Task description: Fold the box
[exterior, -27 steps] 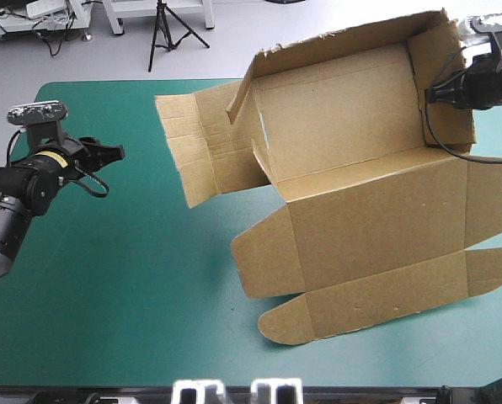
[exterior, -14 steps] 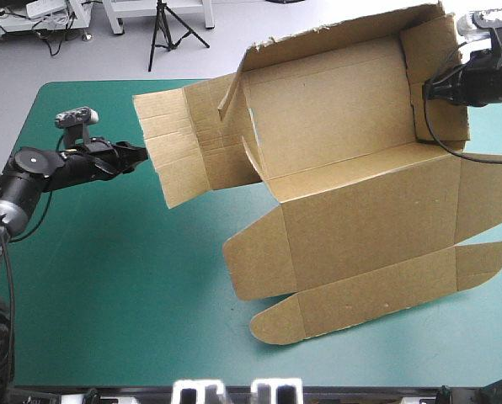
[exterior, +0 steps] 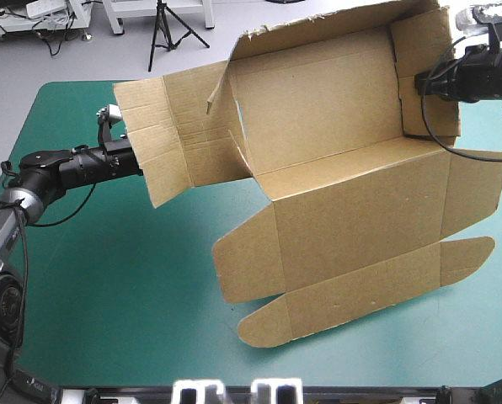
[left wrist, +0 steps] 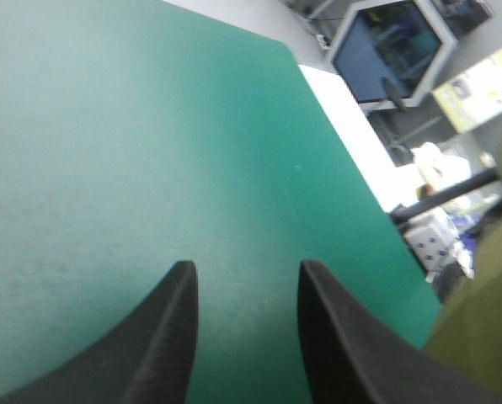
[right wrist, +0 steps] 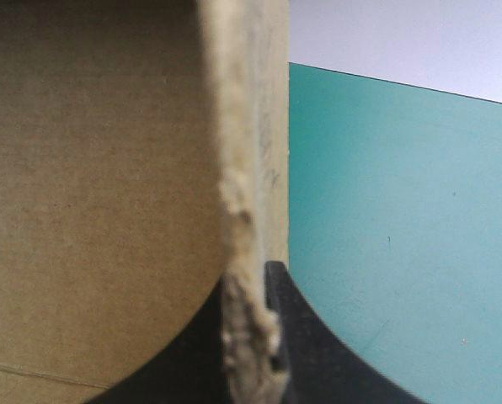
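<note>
My left gripper (left wrist: 247,266) reaches in low from the table's left side. Its two black fingers stand apart with nothing between them, and only the teal-green cover (exterior: 108,278) shows ahead of them. In the left wrist view a patch of brown board sits off to one side of the fingers, not in the gap. From above, the fingertips are at the outer edge of the box's left flap (exterior: 162,139), or just under it. I cannot tell whether they touch it.

The box (exterior: 335,109) is half raised, tilted up over the far right part of the table, with its long axis running left to right from one gripper toward the other. The open tray faces up and toward me. The lid (exterior: 360,227) hangs down toward the near edge, and its lower part rests on the cover.

On the right, my right gripper (right wrist: 249,278) is clamped on the right end wall (exterior: 424,50), with the ragged board edge pinched between the two fingers. That arm carries the box's weight.

As I judge it, the next move belongs to the left arm, which is the nearer one to the loose flap. The flap lies to the side of its fingers and slightly above them, so the gripper has to shift sideways until the board's edge enters the gap before it pinches.
</note>
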